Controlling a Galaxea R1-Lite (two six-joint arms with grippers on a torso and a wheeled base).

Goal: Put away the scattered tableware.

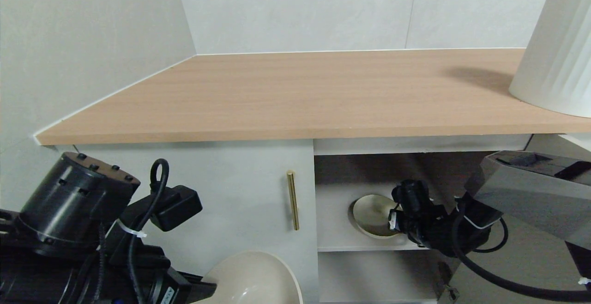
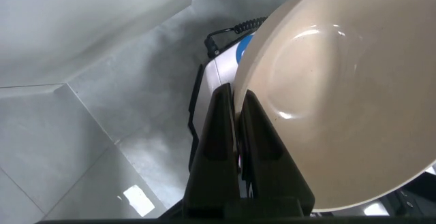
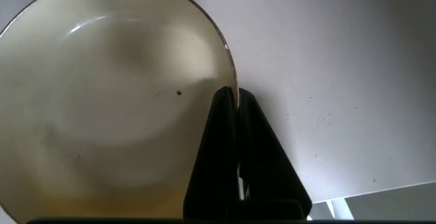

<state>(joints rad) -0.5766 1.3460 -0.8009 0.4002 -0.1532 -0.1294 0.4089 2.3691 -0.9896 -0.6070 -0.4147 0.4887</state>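
A cream bowl [image 1: 251, 278] hangs low in front of the shut cabinet door, its rim pinched between the shut fingers of my left gripper [image 2: 236, 115]; its glossy inside [image 2: 347, 94] faces the left wrist camera. A second, paler bowl [image 1: 373, 215] is tilted on the white shelf [image 1: 339, 239] inside the open right compartment. My right gripper [image 3: 236, 105] is shut on that bowl's rim [image 3: 116, 88], reaching into the compartment from the right [image 1: 401, 218].
The wooden countertop [image 1: 314, 96] runs above the cabinet, with a white lampshade [image 1: 556, 45] at its right end. A brass handle [image 1: 292, 200] marks the shut door left of the open compartment. A lower shelf space [image 1: 374, 276] lies beneath.
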